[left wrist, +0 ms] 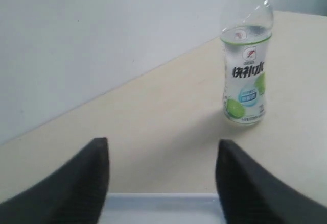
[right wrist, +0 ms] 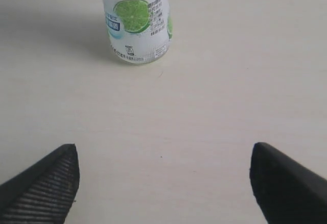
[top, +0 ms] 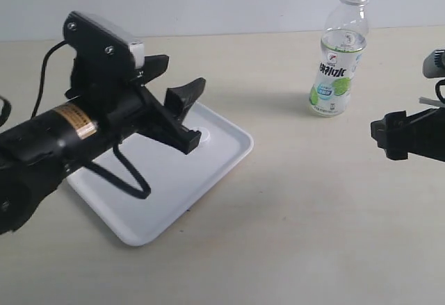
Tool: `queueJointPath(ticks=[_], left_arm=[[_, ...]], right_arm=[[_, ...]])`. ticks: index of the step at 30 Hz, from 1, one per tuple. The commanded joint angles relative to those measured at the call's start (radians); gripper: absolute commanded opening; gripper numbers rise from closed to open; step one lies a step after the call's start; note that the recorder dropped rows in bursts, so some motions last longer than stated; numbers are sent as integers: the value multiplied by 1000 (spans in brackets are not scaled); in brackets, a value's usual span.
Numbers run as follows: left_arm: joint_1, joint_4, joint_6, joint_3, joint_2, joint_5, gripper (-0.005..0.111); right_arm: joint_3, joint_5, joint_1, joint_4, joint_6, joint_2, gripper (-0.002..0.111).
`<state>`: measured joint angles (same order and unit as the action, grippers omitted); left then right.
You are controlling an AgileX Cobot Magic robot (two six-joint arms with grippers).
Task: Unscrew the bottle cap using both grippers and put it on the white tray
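Standing well ahead of both tools, the bottle (top: 338, 69) shows an open neck with no cap on it. The left gripper (left wrist: 162, 183) hangs over the tray (top: 229, 149) with its fingers spread and nothing between them. A small pale round shape on the tray, just beside its near fingertip, is probably the cap (top: 207, 137), though I cannot be sure. The right gripper (right wrist: 163, 183) is also spread wide and empty, with the bottle's base straight in front and well apart.

The cap should be light and stiff. Its ribbed side offers the only sure hold, and its smooth top would slip. The bottle looks thin-walled, nearly empty and easy to tip, so it is best squeezed gently at the labelled waist
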<state>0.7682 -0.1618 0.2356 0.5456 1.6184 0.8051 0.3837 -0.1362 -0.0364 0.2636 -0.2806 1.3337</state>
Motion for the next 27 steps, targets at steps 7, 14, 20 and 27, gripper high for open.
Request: queueJointPath(ticks=[7, 14, 20, 27], left_arm=[[10, -92, -12, -181, -180, 48, 0], [10, -85, -7, -181, -178, 48, 0], [10, -85, -7, -181, -178, 48, 0], [10, -89, -4, -181, -173, 55, 0]], right_arm=[[-6, -16, 2, -3, -20, -12, 85], [-6, -16, 2, -3, -20, -12, 85], [-6, -16, 2, -1, -20, -12, 85], [-6, -16, 2, -1, -20, -12, 85]])
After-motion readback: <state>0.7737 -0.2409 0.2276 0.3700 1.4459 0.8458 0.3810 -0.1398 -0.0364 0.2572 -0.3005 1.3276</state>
